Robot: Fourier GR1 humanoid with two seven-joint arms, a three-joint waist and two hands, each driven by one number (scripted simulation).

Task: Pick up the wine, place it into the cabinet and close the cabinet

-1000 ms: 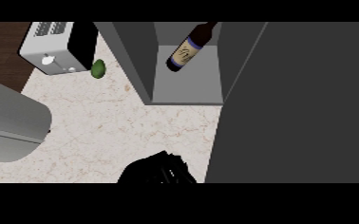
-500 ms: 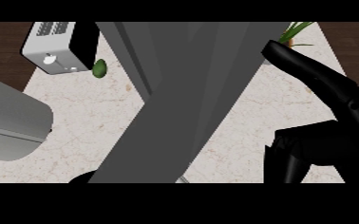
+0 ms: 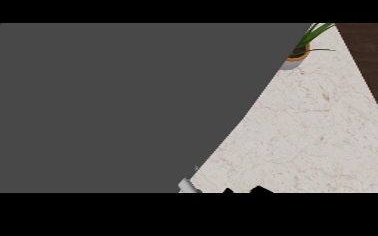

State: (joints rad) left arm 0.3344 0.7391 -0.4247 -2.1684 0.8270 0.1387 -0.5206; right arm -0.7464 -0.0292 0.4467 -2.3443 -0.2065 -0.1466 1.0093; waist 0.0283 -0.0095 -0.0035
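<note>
Most of view grey cabinet door (image 3: 118, 105); potted plant (image 3: 299, 50) behind; hands' state indiscernible.

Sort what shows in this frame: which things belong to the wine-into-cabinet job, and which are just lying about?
Belongs to the job:
- cabinet: a flat grey panel of it fills most of the view; the wine is hidden.
- dark hand tips at the lower edge; which hand cannot be told.

Just lying about:
- potted plant at the counter's far side
- marble counter

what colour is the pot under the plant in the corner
Orange rim over a pale grey base, on the plant pot, seen in the head view.
</note>
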